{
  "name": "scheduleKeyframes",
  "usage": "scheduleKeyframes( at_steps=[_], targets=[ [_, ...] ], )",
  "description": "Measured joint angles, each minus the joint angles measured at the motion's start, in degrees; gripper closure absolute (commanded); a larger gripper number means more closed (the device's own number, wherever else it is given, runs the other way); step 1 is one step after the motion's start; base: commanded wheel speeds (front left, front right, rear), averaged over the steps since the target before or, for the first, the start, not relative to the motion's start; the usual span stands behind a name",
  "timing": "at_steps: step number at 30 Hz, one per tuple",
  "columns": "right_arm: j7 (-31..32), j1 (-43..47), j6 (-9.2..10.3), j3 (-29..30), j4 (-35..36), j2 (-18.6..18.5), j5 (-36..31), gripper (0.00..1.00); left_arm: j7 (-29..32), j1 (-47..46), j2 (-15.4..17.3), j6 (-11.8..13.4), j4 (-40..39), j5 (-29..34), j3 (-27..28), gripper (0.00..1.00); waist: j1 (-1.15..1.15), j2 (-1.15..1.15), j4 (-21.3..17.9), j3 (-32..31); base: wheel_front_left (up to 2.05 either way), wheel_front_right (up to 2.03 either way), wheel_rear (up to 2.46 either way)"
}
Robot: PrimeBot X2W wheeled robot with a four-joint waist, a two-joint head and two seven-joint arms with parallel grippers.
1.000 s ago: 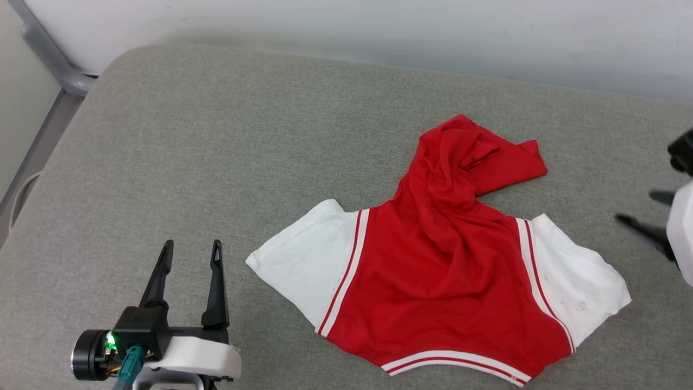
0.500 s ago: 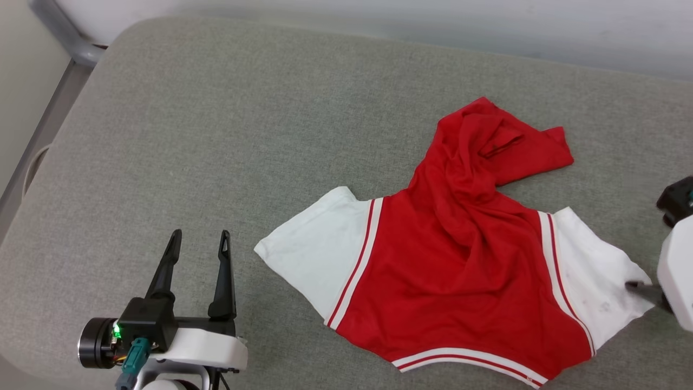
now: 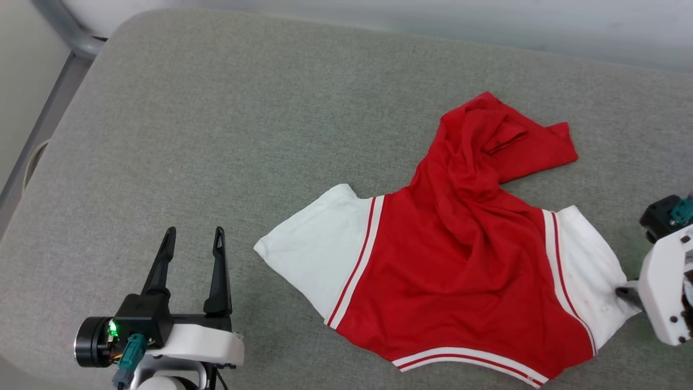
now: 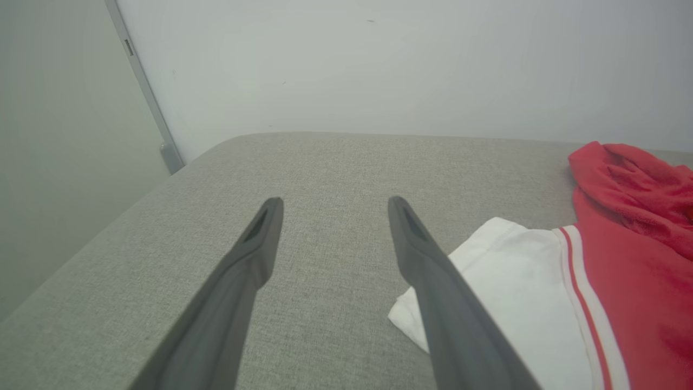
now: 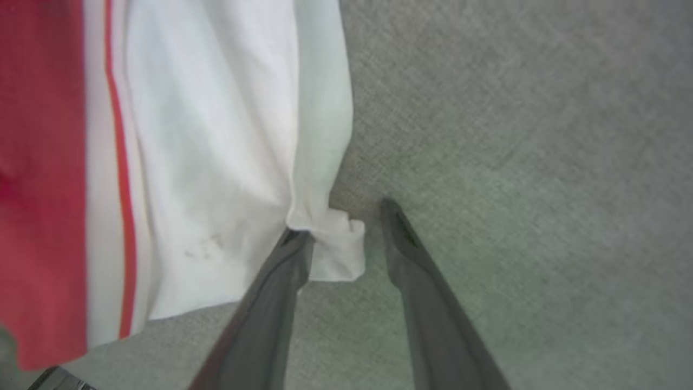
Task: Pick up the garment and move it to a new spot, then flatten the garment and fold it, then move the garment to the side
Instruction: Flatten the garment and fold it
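Looking along my right claw (image 5: 341, 219), I see its two fingers spread apart, not clenched, with the bunched corner of a white sleeve (image 5: 216, 135) lying between them. That corner touches the finger on the left of the wrist frame, and a strip of bare cushion (image 5: 541, 162) shows between the cloth and the finger on the right. In the head frame this claw sits at the far right edge, one dark fingertip against the sleeve's outer edge. The garment (image 3: 460, 271) lies flat-ish on the cushion across the right half of the head frame. Its red body is creased and twisted into a rumpled heap toward the upper right, a red-and-white striped band runs along its bottom edge, and the other sleeve (image 3: 308, 260) spreads out toward the centre. My left claw (image 3: 194, 233) is at the lower left of the head frame, released, fingers pointing up the frame over bare cushion with nothing between them, near that sleeve but apart from it. A pale wall (image 4: 379, 65) rises behind the cushion, and a grey rail (image 3: 54, 21) crosses the head frame's upper left corner.
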State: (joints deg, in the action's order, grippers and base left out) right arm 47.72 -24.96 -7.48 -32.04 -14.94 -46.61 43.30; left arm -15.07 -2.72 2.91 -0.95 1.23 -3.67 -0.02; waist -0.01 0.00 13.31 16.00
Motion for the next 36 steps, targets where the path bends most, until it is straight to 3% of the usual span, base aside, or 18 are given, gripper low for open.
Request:
scheduleKeyframes(
  at_steps=[5, 12, 23, 30, 34, 36],
  targets=[
    [-6.3, 2.2, -0.01, 2.5, 0.8, 2.3, 1.0, 1.00, 0.0, 0.5, 0.0, -0.1, 0.6, 0.5, 0.5, 0.00, 0.01, 0.00, -1.5, -2.1, 0.00, 0.00, 0.00],
    [-12.2, 10.7, -0.03, 10.0, 3.9, 2.0, 2.6, 1.00, 0.0, 2.5, 0.1, -0.5, 0.8, 1.0, 1.2, 0.00, 0.01, 0.00, -4.0, -5.6, 0.00, 0.00, 0.00],
    [-13.6, 23.8, -0.04, 24.3, 1.9, 4.3, 2.3, 1.00, 0.0, 3.5, 1.1, -1.9, 1.7, 1.0, 2.0, 0.00, 0.01, 0.00, -6.2, -7.7, 0.00, 0.00, 0.00],
    [-14.2, 25.3, -0.03, 27.1, 2.2, 7.7, -0.1, 1.00, 0.1, 0.1, 6.3, -5.4, 4.5, -0.5, 0.3, 0.00, 0.01, 0.00, -6.0, -8.9, 0.00, 0.00, 0.00],
    [-14.2, 25.5, -0.03, 27.2, 3.5, 9.1, -1.4, 1.00, 6.5, -4.4, 11.5, -6.4, 6.1, -5.3, -4.1, 0.00, 0.01, 0.00, -6.0, -9.6, 0.00, 0.00, 0.00],
    [-13.9, 25.5, -0.03, 27.0, 4.0, 9.6, -1.9, 1.00, 11.3, -6.8, 15.6, -6.4, 5.7, -9.6, -9.0, 0.00, 0.01, 0.00, -6.1, -9.8, 0.00, 0.00, 0.00]
  ],
)
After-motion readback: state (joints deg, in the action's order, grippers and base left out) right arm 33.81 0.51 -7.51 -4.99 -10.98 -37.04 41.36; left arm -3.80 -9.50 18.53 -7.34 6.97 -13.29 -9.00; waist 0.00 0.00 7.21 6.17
